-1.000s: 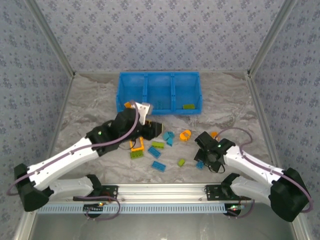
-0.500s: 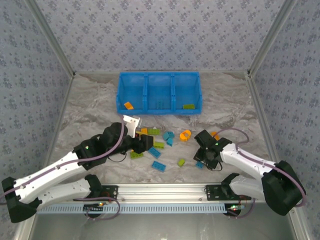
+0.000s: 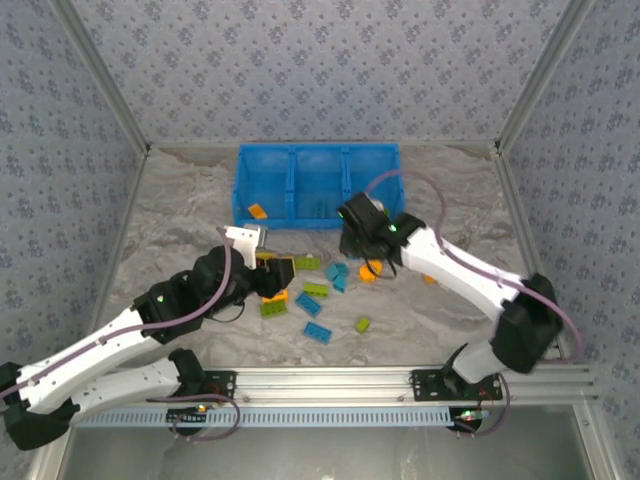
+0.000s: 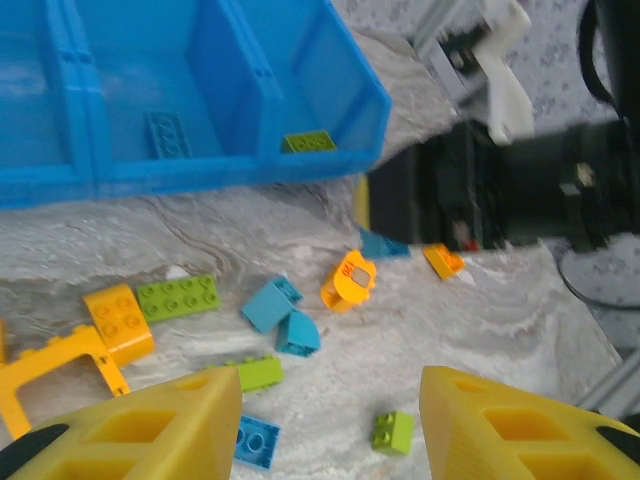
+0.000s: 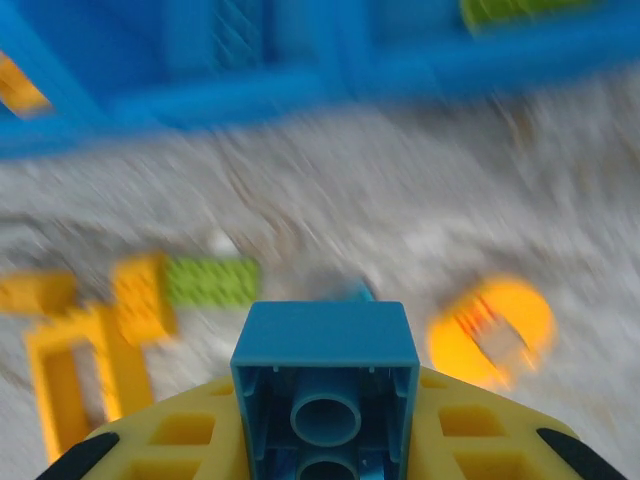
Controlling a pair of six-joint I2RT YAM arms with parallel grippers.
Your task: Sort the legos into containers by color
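Observation:
My right gripper (image 5: 325, 432) is shut on a blue lego (image 5: 325, 345), held off the table with its hollow underside facing the camera. From above, the right gripper (image 3: 352, 238) hangs just in front of the blue containers (image 3: 318, 160). My left gripper (image 4: 325, 440) is open and holds nothing; seen from above, the left gripper (image 3: 285, 272) hovers over the loose legos. Below it lie a small lime brick (image 4: 393, 431), a flat blue brick (image 4: 255, 442), two blue bricks (image 4: 270, 303), a round orange piece (image 4: 347, 279) and the orange frame (image 4: 45, 375).
The left compartment holds an orange brick (image 3: 257, 211), the middle one a blue plate (image 4: 167, 133), the right one a lime brick (image 4: 308, 141). The right arm (image 4: 500, 180) stands dark beside the bin's right end. Patterned walls close in the table (image 3: 180, 210).
The right gripper shut on a blue brick at the front right and swung it up toward the bin. The left gripper shifted only a little over the pile.

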